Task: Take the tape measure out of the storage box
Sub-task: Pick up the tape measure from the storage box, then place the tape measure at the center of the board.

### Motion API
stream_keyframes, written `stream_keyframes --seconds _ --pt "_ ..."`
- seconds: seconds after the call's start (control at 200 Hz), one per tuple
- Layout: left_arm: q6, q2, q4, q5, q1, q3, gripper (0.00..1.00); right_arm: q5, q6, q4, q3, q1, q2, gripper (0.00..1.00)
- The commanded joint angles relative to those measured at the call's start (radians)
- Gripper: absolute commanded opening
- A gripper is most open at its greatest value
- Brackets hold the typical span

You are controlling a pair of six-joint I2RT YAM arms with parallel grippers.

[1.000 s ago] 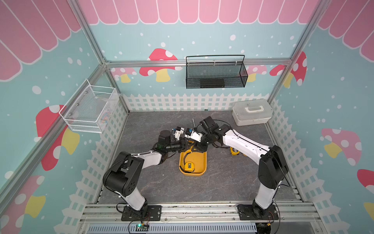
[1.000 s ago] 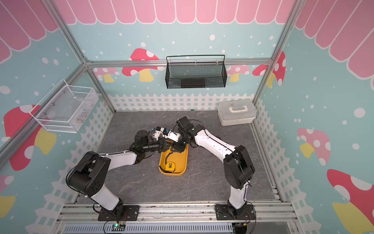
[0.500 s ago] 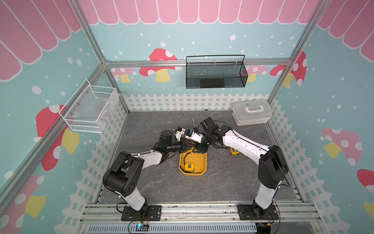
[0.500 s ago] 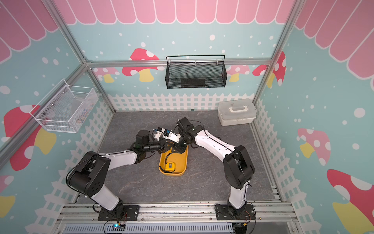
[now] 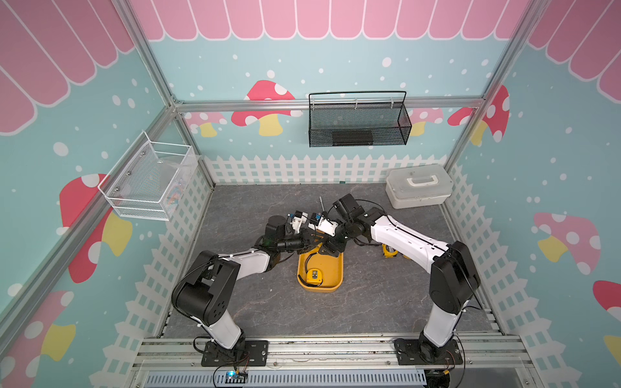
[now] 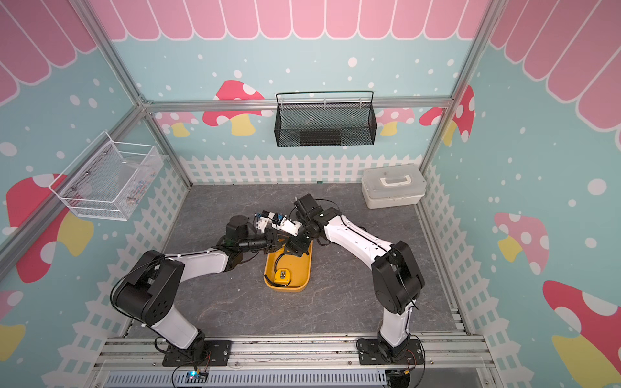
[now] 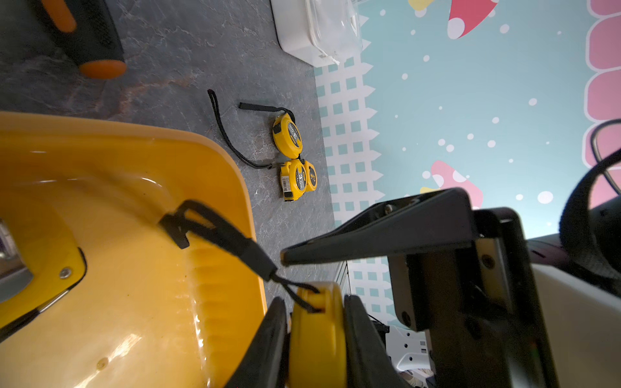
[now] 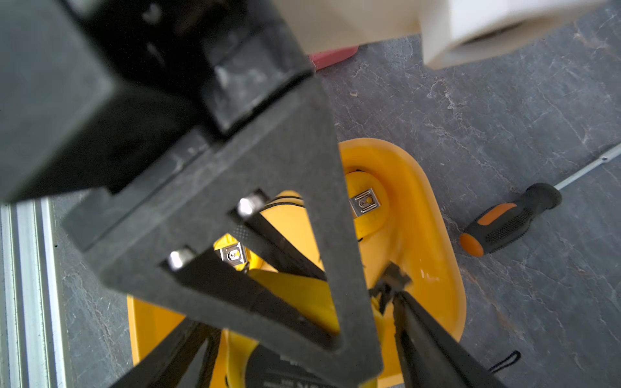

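In both top views the storage box [image 5: 331, 273] sits on the counter [image 5: 369, 302], a second tape measure [image 5: 314, 274] inside. Left wrist: my left fingers [image 7: 270, 346] pinch the tape measure [image 7: 317, 339] just beside the box wall, strap [image 7: 218, 231] draped inside. Right wrist: my right fingers [image 8: 433, 339] stand spread.

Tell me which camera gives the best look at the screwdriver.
The right wrist view: the screwdriver lies on the table unobstructed, black-and-orange handle whole, shaft running off. The left wrist view catches only the handle's end, cropped at the picture's edge. In a top view only the thin shaft pokes out behind the arms.
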Motion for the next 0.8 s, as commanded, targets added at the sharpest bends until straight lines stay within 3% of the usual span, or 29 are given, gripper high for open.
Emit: stream_keyframes --seconds 0.0,0.31,0.455,0.625,0.79 --pt "-0.007 -0.003 0.039 -0.003 0.017 0.009 0.23 0.008 0.004 0.001 -0.027 -0.017 -0.065 0.83" --pt "0.041 -0.07 -0.05 0.003 0.112 0.024 0.23 -0.003 0.028 0.031 -0.101 -0.101 -0.193 0.87" --pt "0.111 -0.127 -0.172 0.015 0.18 0.066 0.23 0.0 0.031 0.042 -0.136 -0.14 -0.244 0.88" --pt "0.252 -0.178 -0.391 0.003 0.285 0.166 0.24 -0.008 0.043 0.053 -0.165 -0.165 -0.268 0.88" --pt "0.302 -0.183 -0.49 -0.03 0.414 0.238 0.25 -0.022 0.063 0.065 -0.181 -0.169 -0.267 0.88"
